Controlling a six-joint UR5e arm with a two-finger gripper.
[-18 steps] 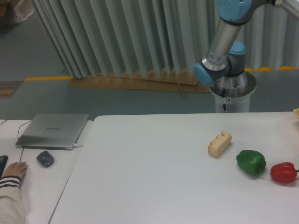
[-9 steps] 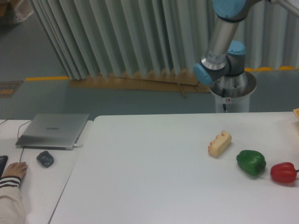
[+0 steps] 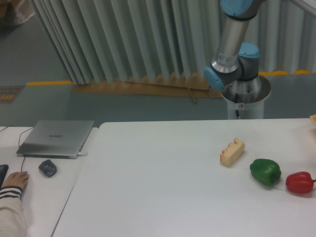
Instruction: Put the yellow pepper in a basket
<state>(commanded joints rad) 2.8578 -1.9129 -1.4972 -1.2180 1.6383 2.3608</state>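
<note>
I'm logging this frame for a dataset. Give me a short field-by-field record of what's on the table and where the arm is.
table: white
green pepper: right side
red pepper: right of the green one, at the frame edge
toy bread: left of the green pepper
yellow pepper: not in view
basket: not in view
arm: behind the table, upper right
gripper: not in view
side desk: closed laptop, mouse, a person's hand

Yellow pepper's out of shot here, and so is the pincer, so can't place one against the other. Just a tan sliver (image 3: 313,119) at the right edge, can't tell what it is.
</note>
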